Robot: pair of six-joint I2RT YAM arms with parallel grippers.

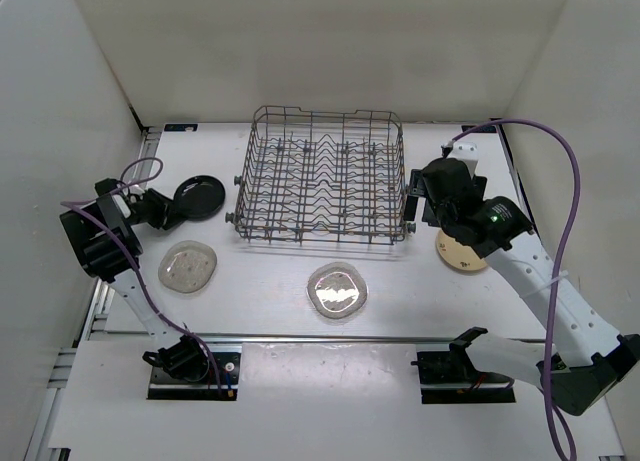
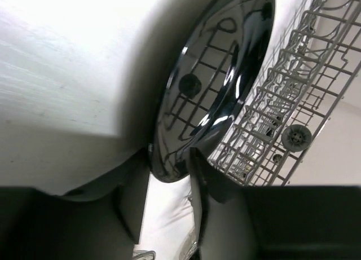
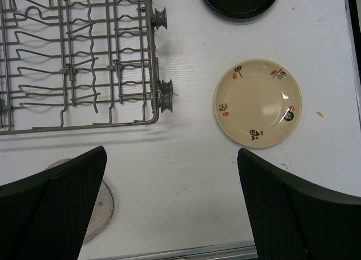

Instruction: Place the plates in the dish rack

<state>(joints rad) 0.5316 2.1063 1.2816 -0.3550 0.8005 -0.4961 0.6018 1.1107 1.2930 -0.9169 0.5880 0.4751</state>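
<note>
While your left tool (image 2: 166, 161) was closing on the rim of the black plate (image 2: 220, 85), lying flat near the table's left edge, the dish rack (image 2: 293, 91) lay just to its right. Your right tool (image 3: 171, 155) hung open beside the cream plate (image 3: 258, 102), near the right edge.

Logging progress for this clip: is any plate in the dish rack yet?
No: in the top view the dish rack shows only bare wire tines, with no plate standing among them.
</note>
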